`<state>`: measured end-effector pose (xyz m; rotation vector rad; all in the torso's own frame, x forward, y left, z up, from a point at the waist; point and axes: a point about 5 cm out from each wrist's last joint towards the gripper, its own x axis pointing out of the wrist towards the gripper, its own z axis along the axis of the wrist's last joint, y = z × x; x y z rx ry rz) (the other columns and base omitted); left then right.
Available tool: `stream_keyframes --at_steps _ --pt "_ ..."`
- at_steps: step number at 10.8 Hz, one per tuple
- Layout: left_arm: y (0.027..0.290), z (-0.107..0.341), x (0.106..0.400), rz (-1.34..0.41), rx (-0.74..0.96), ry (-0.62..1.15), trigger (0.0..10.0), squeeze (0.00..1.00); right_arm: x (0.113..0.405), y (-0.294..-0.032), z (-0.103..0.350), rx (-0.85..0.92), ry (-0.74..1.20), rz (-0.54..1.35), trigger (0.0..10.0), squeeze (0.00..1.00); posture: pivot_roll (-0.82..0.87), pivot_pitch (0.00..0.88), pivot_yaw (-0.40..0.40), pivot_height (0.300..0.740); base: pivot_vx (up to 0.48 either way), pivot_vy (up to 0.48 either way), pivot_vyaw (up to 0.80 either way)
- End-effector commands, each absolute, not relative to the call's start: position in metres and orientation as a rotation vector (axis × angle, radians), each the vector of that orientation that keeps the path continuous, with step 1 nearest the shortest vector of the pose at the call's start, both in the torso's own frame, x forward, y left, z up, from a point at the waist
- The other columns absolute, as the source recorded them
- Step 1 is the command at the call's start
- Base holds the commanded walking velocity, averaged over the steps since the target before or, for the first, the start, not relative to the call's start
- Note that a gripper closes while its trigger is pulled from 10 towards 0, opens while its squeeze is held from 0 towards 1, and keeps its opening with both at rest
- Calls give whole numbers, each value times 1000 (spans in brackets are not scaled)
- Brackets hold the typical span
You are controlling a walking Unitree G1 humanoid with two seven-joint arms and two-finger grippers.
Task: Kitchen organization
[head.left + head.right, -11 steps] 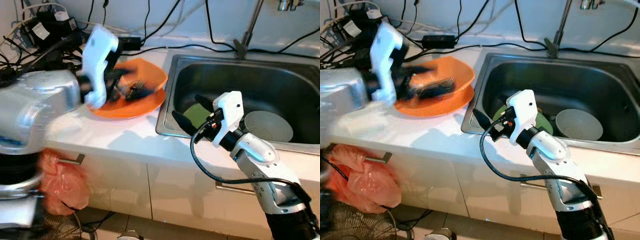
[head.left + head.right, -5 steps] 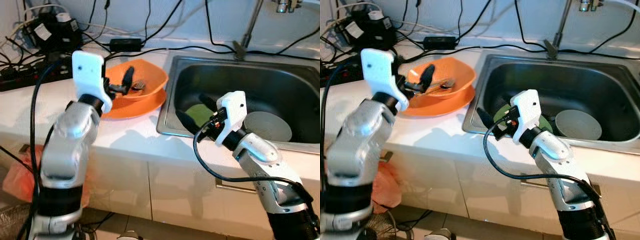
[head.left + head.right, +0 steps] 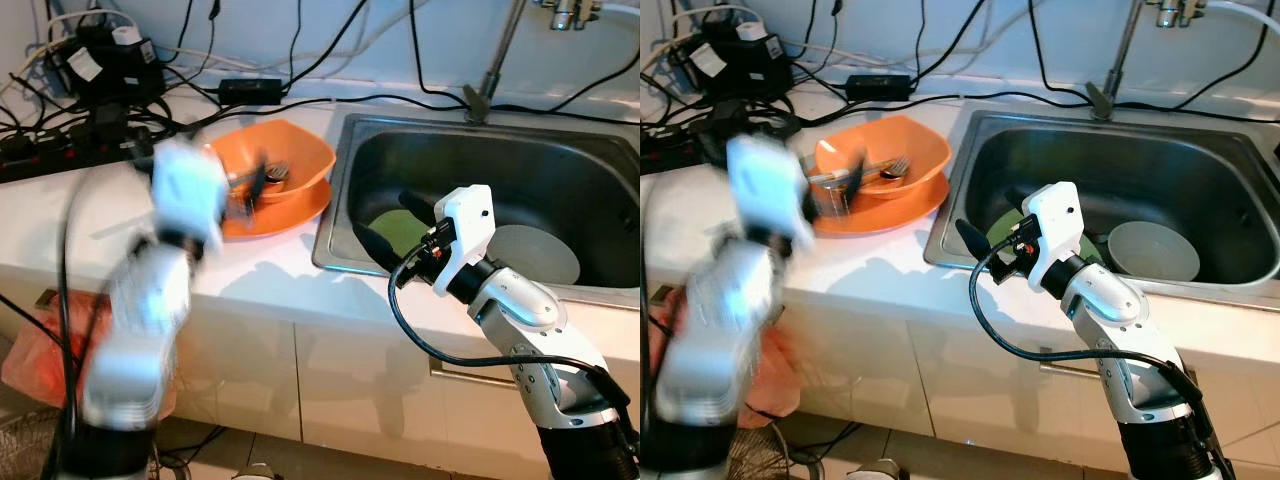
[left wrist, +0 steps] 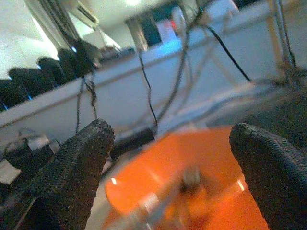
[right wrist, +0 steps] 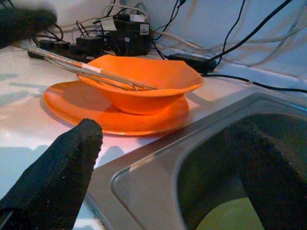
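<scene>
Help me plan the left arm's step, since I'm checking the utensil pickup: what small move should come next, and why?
Probably ease the left gripper forward and down toward the utensils lying in the orange bowl. Its fingers stand open with nothing between them, and the bowl sits just ahead on the orange plate. The arm is blurred, so steady it first. The right gripper hovers open over the sink edge.

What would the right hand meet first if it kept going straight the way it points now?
Probably the sink's left rim: the open right hand straddles that edge. Beyond it, in line, sits the orange bowl on its orange plate. Depth is uncertain.
</scene>
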<state>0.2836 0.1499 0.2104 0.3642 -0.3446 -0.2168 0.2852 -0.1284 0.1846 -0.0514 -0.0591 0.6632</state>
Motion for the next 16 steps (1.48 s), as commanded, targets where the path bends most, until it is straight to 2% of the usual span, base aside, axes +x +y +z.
stream_keyframes --at_steps 1,3,5,8,12,16 --pt "148 212 283 -226 386 -369 10000 0 284 -130 185 -58 -56 665 10000 0 129 23 33 740 0 0 0" --pt "145 205 279 -175 392 -413 10000 0 282 -132 183 -66 -46 662 10000 0 119 26 27 740 0 0 0" --pt "154 199 282 -98 416 -419 10000 0 282 -133 182 -71 -41 664 10000 0 119 27 23 740 0 0 0" --pt "164 182 288 -4 391 -358 10000 0 281 -130 182 -70 -32 682 10000 0 116 31 30 740 0 0 0" --pt "136 175 294 -146 373 -366 10000 0 278 -130 178 -80 -16 682 10000 0 99 34 43 740 0 0 0" --pt "144 169 301 -124 362 -338 10000 0 276 -131 177 -80 -17 668 10000 0 93 29 53 740 0 0 0"
